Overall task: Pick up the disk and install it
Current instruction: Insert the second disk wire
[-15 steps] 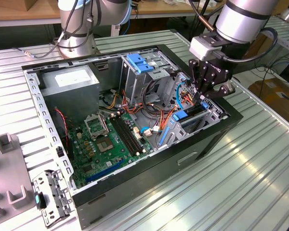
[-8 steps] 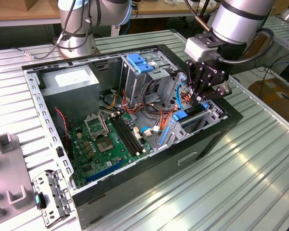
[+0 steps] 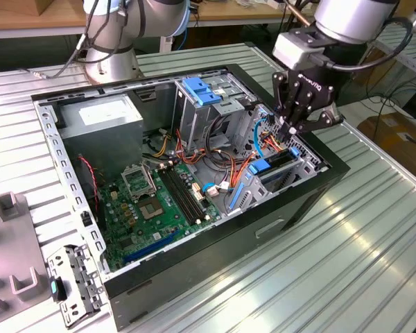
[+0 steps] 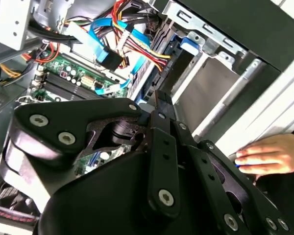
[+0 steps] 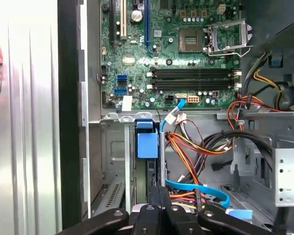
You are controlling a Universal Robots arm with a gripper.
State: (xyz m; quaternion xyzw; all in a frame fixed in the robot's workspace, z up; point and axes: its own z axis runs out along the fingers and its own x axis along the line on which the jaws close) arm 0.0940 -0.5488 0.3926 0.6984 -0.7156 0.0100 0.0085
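The black gripper [image 3: 291,130] is reaching into the open computer case [image 3: 194,270], fingers closed together. Orange and blue cables [image 3: 253,149] are crowding beside the dark blue-framed disk [image 3: 274,166] sitting in its metal bay

Above the open case the way down stands free, but the drive cage [image 3: 291,170] is hemmed by orange and blue cables [image 3: 253,156] on its inner side, the case wall [image 3: 333,163] outside, the disk [image 3: 270,166] inside it.
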